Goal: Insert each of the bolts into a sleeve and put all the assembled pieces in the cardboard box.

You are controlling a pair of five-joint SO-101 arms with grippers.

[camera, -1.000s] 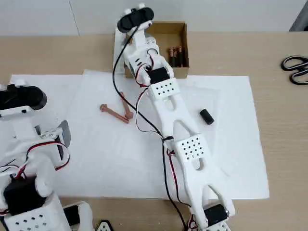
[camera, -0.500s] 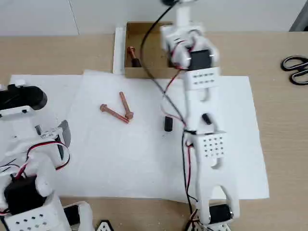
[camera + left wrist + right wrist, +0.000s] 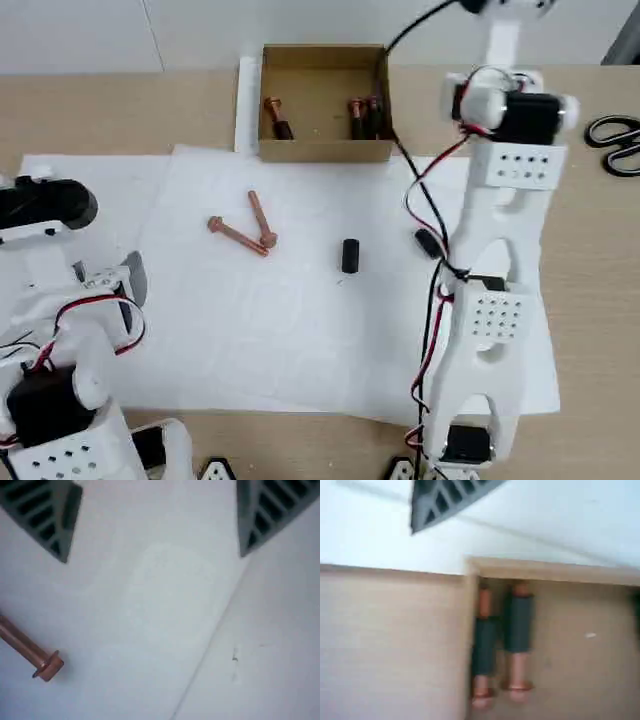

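White paper (image 3: 220, 330) covers the bench (image 3: 100, 110), left hand (image 3: 152, 522) open, right hand (image 3: 451, 499) unclear, and the sleeve (image 3: 349, 255) at 3 o'clock of the bolts (image 3: 240, 237) may roll if bumped.

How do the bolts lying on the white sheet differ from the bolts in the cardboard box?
The loose bolts are bare; the boxed bolts each wear a dark sleeve. The loose bolts lie in a V on the white sheet; two boxed bolts lie side by side in the cardboard box, a third apart. Both are copper-coloured.
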